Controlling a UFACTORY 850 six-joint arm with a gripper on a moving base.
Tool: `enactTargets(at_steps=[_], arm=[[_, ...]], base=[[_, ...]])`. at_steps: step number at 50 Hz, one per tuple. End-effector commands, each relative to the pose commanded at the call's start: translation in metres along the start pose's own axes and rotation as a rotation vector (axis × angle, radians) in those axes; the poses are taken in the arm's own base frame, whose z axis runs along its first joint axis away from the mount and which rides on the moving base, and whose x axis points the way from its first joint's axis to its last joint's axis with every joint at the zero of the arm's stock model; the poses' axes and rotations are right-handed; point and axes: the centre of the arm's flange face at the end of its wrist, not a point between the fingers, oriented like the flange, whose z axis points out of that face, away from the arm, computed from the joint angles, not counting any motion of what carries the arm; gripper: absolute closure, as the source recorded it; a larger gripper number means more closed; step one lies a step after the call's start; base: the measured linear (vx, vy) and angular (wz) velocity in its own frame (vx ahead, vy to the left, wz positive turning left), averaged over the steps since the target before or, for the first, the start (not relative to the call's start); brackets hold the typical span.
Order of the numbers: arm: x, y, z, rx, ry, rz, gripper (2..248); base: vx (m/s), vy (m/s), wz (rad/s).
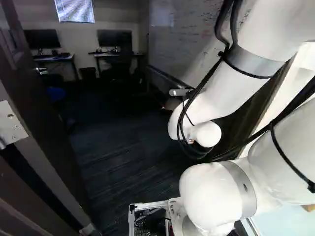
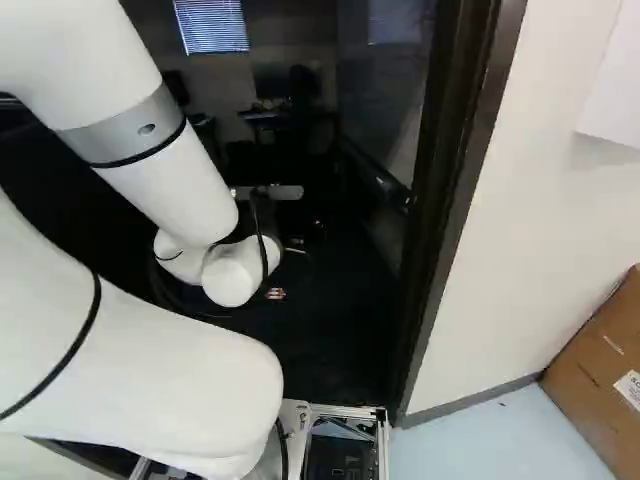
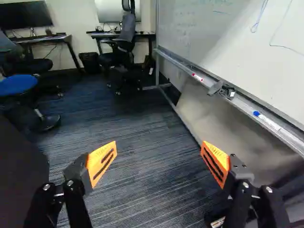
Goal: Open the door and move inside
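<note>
There are two black flat-screen monitors [image 1: 114, 38] far in the room, one left and one right, and two dark-topped desks with slanted legs [image 3: 38, 39], one under each. Dark office chairs [image 3: 124, 38] number at least two, one at each desk. Between the desks is one dark waste bin [image 3: 89, 61]; nearer, on the left, is one round blue-seated stool [image 3: 18, 85]. One window with pale blinds [image 1: 74, 11] is far off. On the right is one large whiteboard [image 3: 199, 38], its tray bearing two white markers [image 3: 268, 121], one red-capped, one blue-capped. One dark door [image 1: 39, 113], with one metal handle [image 1: 41, 71], is near left; one brown cardboard box [image 2: 600, 375], near right.
</note>
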Motion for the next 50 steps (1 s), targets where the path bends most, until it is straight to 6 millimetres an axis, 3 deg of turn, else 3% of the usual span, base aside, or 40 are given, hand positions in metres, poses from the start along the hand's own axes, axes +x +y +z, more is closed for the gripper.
enactTargets(at_steps=[38, 50], arm=[[0.0000, 0.0000, 0.0000, 0.000, 0.000, 0.000, 3], [0.0000, 0.0000, 0.0000, 0.000, 0.000, 0.000, 3]], base=[[0.153, 0.072, 0.350], [0.141, 0.044, 0.191]])
